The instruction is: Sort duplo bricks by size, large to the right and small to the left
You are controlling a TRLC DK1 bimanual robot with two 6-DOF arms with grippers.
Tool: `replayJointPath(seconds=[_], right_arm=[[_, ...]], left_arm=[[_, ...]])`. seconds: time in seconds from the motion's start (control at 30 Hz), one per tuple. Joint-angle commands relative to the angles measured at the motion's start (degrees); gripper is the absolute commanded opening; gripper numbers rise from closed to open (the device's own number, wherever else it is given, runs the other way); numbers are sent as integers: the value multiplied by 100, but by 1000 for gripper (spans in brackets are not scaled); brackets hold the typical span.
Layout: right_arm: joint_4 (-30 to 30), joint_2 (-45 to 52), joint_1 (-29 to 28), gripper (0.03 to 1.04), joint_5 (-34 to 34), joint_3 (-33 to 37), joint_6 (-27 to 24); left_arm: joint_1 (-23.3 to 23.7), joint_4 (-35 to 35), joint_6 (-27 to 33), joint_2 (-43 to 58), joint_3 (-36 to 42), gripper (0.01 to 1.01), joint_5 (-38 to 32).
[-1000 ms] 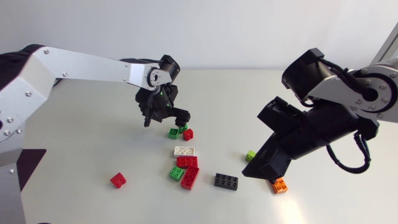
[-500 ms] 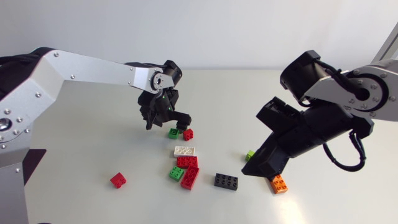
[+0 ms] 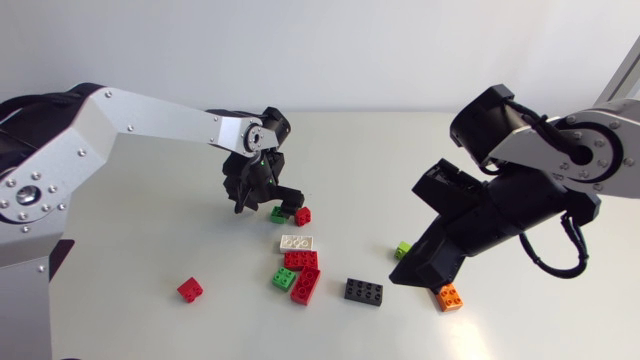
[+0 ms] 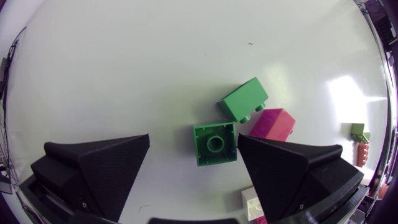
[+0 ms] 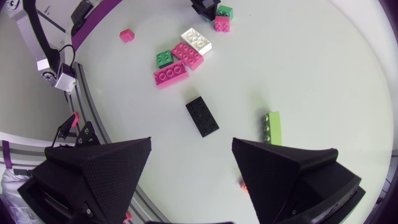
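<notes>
The left arm has drawn in and lowered since a second ago, bringing the left gripper (image 3: pixel 268 200) down over the pair of small bricks it was hovering behind; the right arm has barely shifted.

On the table (image 3: pixel 150 250), a lone red brick (image 3: pixel 189 289) sits left of the middle, towards the front edge and well apart from the rest. The left gripper is released, fingers spread wide. In the left wrist view a square green brick (image 4: pixel 214 143) lies between them, close to one finger and clear of the other. Just ahead of it are a tilted green brick (image 4: pixel 244 99) and a red cube (image 3: pixel 302 215), close beside each other.

Near the table's centre lies a white brick (image 3: pixel 297 242). In front of it a cluster of two long red bricks (image 3: pixel 303 273) and a small green one (image 3: pixel 284 278) sit touching. A black brick (image 3: pixel 363 291) lies alone nearer the front edge.

Right of centre a lime brick (image 3: pixel 402 250) sits just beside the right gripper (image 3: pixel 408 276). That gripper hangs above the table, also released, fingers apart with nothing between them. An orange brick (image 3: pixel 450 297) rests near the front edge, beside that gripper
</notes>
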Motion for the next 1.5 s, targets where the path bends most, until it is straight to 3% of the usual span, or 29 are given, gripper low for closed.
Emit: replayJointPath(seconds=[0.0,0.17,0.27,0.63,1.1,1.47], right_arm=[[20,-31,-32,938,-1,-169,-87],[73,-31,-41,938,-1,-205,-87],[91,-22,-41,938,-1,-222,-87],[135,-39,-41,938,-10,-310,-79],[319,-48,363,938,-28,-345,185],[381,-136,609,938,-19,-372,370]], left_arm=[[-54,-53,-165,208,-41,900,21],[-63,-62,-165,181,-24,574,21],[-72,-53,-165,155,-50,295,21],[-80,-27,55,-153,-437,244,30],[552,-97,1074,-2631,-2643,244,30],[579,-27,1452,-3475,-4084,248,83]])
